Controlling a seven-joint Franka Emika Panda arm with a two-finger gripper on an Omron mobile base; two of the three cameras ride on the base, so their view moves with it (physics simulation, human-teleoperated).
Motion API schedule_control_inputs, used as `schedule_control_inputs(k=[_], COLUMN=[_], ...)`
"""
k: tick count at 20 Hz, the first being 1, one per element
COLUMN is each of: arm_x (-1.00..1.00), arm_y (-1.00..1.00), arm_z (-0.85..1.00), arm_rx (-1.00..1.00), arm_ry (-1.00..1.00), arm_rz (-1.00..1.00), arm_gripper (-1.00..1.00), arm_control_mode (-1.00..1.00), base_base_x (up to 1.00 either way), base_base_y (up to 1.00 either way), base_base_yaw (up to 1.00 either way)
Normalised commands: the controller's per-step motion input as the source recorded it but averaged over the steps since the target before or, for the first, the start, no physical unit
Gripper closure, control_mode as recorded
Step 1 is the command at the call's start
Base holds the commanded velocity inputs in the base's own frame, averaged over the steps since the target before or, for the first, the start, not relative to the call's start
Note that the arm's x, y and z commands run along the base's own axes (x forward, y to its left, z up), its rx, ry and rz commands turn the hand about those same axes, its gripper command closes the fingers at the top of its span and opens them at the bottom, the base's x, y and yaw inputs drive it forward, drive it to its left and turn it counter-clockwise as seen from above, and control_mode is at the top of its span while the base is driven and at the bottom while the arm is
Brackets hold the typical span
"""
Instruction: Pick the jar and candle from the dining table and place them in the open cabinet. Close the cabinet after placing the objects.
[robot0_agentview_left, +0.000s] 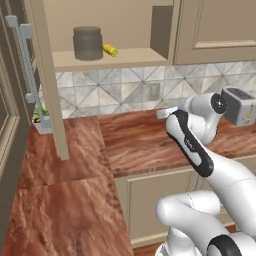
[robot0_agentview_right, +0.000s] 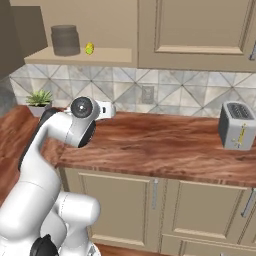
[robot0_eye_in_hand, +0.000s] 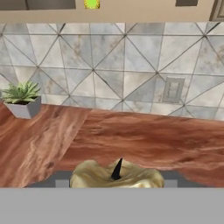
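My gripper (robot0_eye_in_hand: 116, 183) is shut on the candle (robot0_eye_in_hand: 135, 177), a pale yellow-tan lump with a dark wick that fills the gap between the fingers. It hovers over the reddish-brown wood top of the dining table (robot0_agentview_left: 135, 142), facing the tiled wall. My hand (robot0_agentview_left: 166, 114) (robot0_agentview_right: 106, 109) sits low, below and to the right of the open cabinet (robot0_agentview_left: 112, 59) (robot0_agentview_right: 82, 56). On the cabinet's tan shelf the dark grey jar (robot0_agentview_left: 87, 43) (robot0_agentview_right: 65, 40) stands upright. The cabinet's left door (robot0_agentview_left: 11, 100) is swung wide open.
A yellow-green object (robot0_agentview_left: 110, 50) (robot0_agentview_right: 89, 48) (robot0_eye_in_hand: 92, 4) lies on the shelf right of the jar. A potted plant (robot0_agentview_left: 40, 116) (robot0_agentview_right: 39, 100) (robot0_eye_in_hand: 22, 99) stands at the wall on the left, a toaster (robot0_agentview_left: 239, 106) (robot0_agentview_right: 236, 125) on the right. A closed cabinet door (robot0_agentview_right: 200, 30) adjoins the open bay.
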Motion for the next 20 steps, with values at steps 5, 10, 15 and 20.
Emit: schedule_control_inputs(k=[5,10,15,20], arm_x=[0.00,0.00,0.00,0.00], arm_y=[0.00,0.00,0.00,0.00], arm_z=[0.00,0.00,0.00,0.00], arm_rx=[0.00,0.00,0.00,0.00], arm_ry=[0.00,0.00,0.00,0.00], arm_rz=[0.00,0.00,0.00,0.00], arm_gripper=[1.00,1.00,1.00,1.00], arm_control_mode=[1.00,1.00,1.00,1.00], base_base_x=[0.53,0.61,0.59,0.34], base_base_y=[0.22,0.27,0.37,0.42], base_base_yaw=[0.00,0.00,0.00,0.00])
